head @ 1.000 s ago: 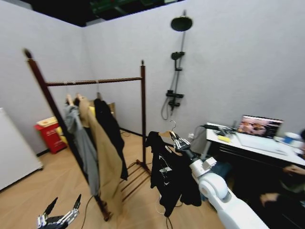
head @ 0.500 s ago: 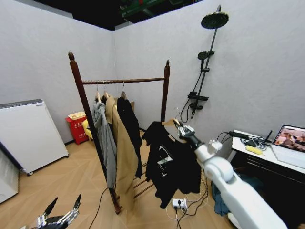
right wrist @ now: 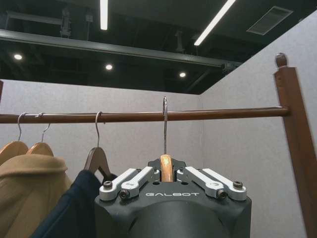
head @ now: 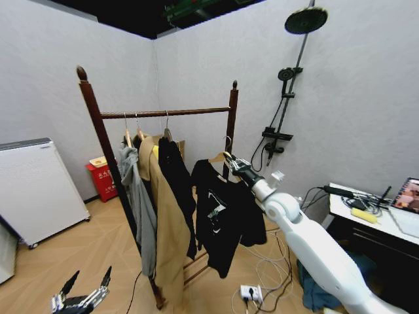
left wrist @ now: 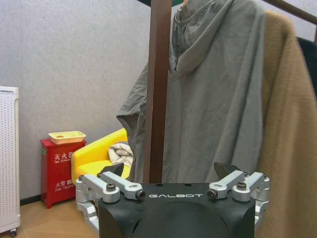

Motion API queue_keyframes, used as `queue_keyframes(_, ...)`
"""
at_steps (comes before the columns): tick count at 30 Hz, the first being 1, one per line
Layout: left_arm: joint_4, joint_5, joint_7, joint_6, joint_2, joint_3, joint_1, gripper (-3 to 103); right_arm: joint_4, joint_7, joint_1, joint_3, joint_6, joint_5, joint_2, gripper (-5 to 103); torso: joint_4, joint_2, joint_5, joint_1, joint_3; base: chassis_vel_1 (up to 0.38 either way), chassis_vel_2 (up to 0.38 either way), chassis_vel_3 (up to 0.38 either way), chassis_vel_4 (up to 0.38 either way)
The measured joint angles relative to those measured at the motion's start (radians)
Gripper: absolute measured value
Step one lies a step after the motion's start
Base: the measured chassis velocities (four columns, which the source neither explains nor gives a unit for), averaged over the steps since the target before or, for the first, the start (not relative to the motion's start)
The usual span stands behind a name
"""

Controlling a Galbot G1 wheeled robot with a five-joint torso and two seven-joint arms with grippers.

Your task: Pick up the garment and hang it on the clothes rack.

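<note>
right gripper [head: 230,160] pinches hanger of garment [head: 219,219], just right of clothes rack [head: 163,113]; left gripper [head: 82,297] spread, low.

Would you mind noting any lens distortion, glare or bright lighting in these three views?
Head view: wide-angle bend, the clothes rack's near post leans. Right wrist view: bright ceiling strip lights against a dark ceiling. Left wrist view: even, soft light on the grey hoodie, no glare.
</note>
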Motion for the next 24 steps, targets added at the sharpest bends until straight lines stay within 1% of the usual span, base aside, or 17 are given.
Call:
queue_keyframes(1, 0.0, 0.0, 0.0, 0.0, 0.0, 0.0, 0.0, 100, -0.004, 0.005, 0.036, -0.016, -0.01, 0.001, 0.003, 9, 0.0001, 0.0, 0.0004, 0.0, 0.0, -0.298, 0.265, 0.263, -0.253)
queue_keyframes(2, 0.0, 0.0, 0.0, 0.0, 0.0, 0.0, 0.0, 100, -0.043, 0.003, 0.126, -0.06, -0.021, -0.007, 0.011, 9, 0.0001, 0.0, -0.0002, 0.001, 0.0, -0.157, 0.237, 0.248, -0.234)
queue_keyframes(3, 0.0, 0.0, 0.0, 0.0, 0.0, 0.0, 0.0, 100, -0.043, 0.003, 0.126, -0.06, -0.021, -0.007, 0.011, 9, 0.0001, 0.0, -0.0002, 0.001, 0.0, -0.157, 0.237, 0.248, -0.234)
queue_keyframes(5, 0.0, 0.0, 0.0, 0.0, 0.0, 0.0, 0.0, 100, -0.108, -0.005, 0.212, -0.115, -0.034, -0.02, 0.025, 9, 0.0006, -0.001, 0.0013, 0.002, 0.001, -0.133, 0.164, 0.065, -0.093)
queue_keyframes(6, 0.0, 0.0, 0.0, 0.0, 0.0, 0.0, 0.0, 100, -0.108, -0.005, 0.212, -0.115, -0.034, -0.02, 0.025, 9, 0.0006, -0.001, 0.0013, 0.002, 0.001, -0.11, 0.164, -0.002, -0.028)
queue_keyframes(7, 0.0, 0.0, 0.0, 0.0, 0.0, 0.0, 0.0, 100, -0.139, -0.013, 0.25, -0.137, -0.045, -0.024, 0.032, 9, -0.0001, -0.001, 0.0002, 0.002, 0.0, -0.125, 0.092, -0.002, -0.028)
queue_keyframes(8, 0.0, 0.0, 0.0, 0.0, 0.0, 0.0, 0.0, 100, -0.164, -0.018, 0.278, -0.154, -0.056, -0.025, 0.039, 9, 0.0, -0.001, -0.0004, 0.001, 0.0, -0.125, 0.092, 0.001, -0.037)
queue_keyframes(9, 0.0, 0.0, 0.0, 0.0, 0.0, 0.0, 0.0, 100, -0.164, -0.018, 0.278, -0.154, -0.056, -0.025, 0.039, 9, 0.0, -0.001, -0.0004, 0.001, 0.0, -0.125, 0.092, 0.001, -0.037)
queue_keyframes(11, 0.0, 0.0, 0.0, 0.0, 0.0, 0.0, 0.0, 100, -0.226, -0.031, 0.342, -0.201, -0.089, -0.022, 0.058, 9, 0.0002, 0.0, 0.0015, 0.0, 0.0, 0.024, -0.01, 0.014, 0.028)
queue_keyframes(12, 0.0, 0.0, 0.0, 0.0, 0.0, 0.0, 0.0, 100, -0.246, -0.034, 0.362, -0.215, -0.094, -0.022, 0.065, 9, 0.0001, 0.0, 0.0013, 0.0, 0.0, 0.047, -0.02, -0.035, 0.056)
queue_keyframes(14, 0.0, 0.0, 0.0, 0.0, 0.0, 0.0, 0.0, 100, -0.275, -0.038, 0.395, -0.236, -0.1, -0.023, 0.077, 9, 0.0001, 0.0, 0.0004, -0.001, 0.0, 0.048, -0.063, -0.033, 0.058)
queue_keyframes(15, 0.0, 0.0, 0.0, 0.0, 0.0, 0.0, 0.0, 100, -0.294, -0.038, 0.417, -0.25, -0.104, -0.023, 0.086, 9, -0.0003, 0.001, 0.0005, -0.002, -0.001, 0.053, -0.063, -0.032, 0.06)
queue_keyframes(17, 0.0, 0.0, 0.0, 0.0, 0.0, 0.0, 0.0, 100, -0.315, -0.038, 0.438, -0.265, -0.108, -0.024, 0.096, 9, -0.0002, 0.001, 0.0007, -0.002, -0.001, 0.053, -0.063, -0.039, 0.054)
queue_keyframes(20, 0.0, 0.0, 0.0, 0.0, 0.0, 0.0, 0.0, 100, -0.397, -0.046, 0.51, -0.309, -0.107, -0.038, 0.141, 9, 0.0, 0.001, 0.0007, -0.001, 0.0, 0.011, -0.021, -0.013, 0.012)
queue_keyframes(21, 0.0, 0.0, 0.0, 0.0, 0.0, 0.0, 0.0, 100, -0.397, -0.046, 0.51, -0.309, -0.107, -0.038, 0.141, 9, 0.0, 0.001, 0.0007, -0.001, 0.0, 0.0, 0.0, 0.0, 0.0)
queue_keyframes(23, 0.0, 0.0, 0.0, 0.0, 0.0, 0.0, 0.0, 100, -0.453, -0.051, 0.558, -0.336, -0.109, -0.042, 0.178, 9, 0.0002, 0.0, 0.0004, 0.0, 0.0, 0.0, 0.0, 0.0, 0.0)
queue_keyframes(24, 0.0, 0.0, 0.0, 0.0, 0.0, 0.0, 0.0, 100, -0.453, -0.051, 0.558, -0.336, -0.109, -0.042, 0.178, 9, 0.0002, 0.0, 0.0004, 0.0, 0.0, 0.0, 0.0, 0.0, 0.0)
